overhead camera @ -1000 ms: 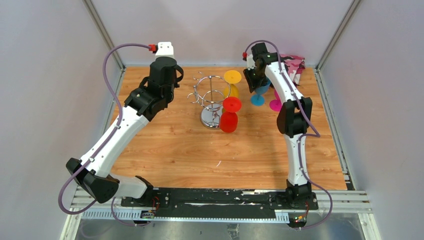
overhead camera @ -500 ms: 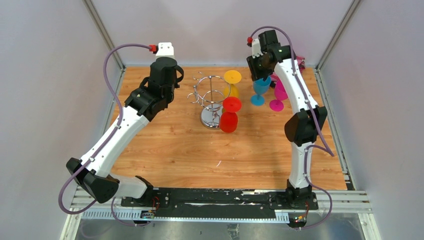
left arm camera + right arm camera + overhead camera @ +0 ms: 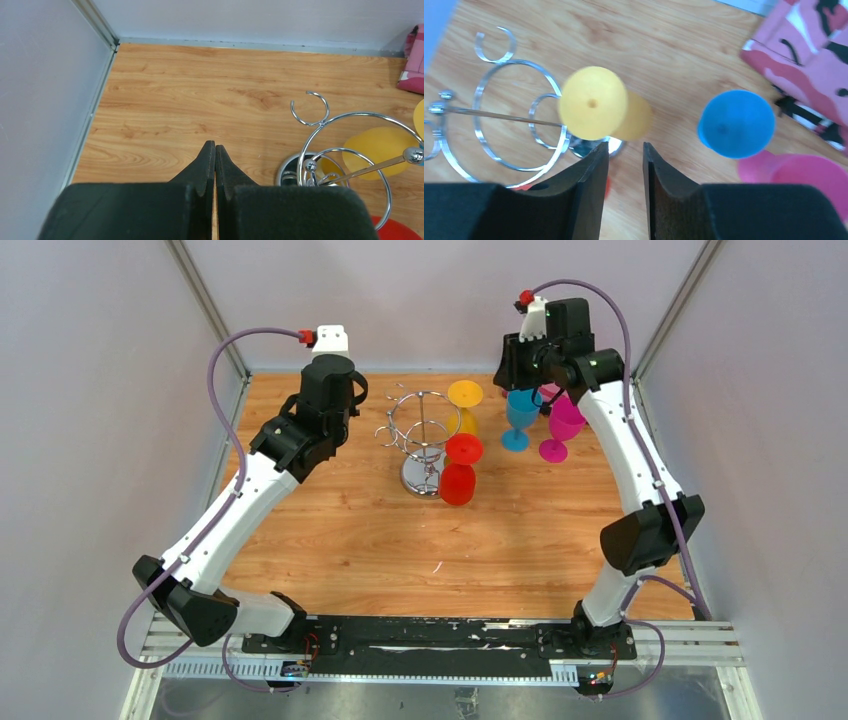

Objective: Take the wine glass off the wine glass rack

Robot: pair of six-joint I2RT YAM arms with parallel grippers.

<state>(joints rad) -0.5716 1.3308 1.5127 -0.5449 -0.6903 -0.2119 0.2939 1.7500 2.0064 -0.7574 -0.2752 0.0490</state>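
Top external: high behind the near edge, looking down over the whole worktop (image 3: 350,540). Left wrist: close, slanting down toward the far-left corner. Right wrist: close, slanting down toward the far side. Shared by all three: wine glass rack (image 3: 420,478), yellow glass (image 3: 465,395).

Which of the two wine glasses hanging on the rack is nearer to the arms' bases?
The red wine glass, hanging foot up on the wine glass rack's near side. The yellow wine glass hangs on its far side.
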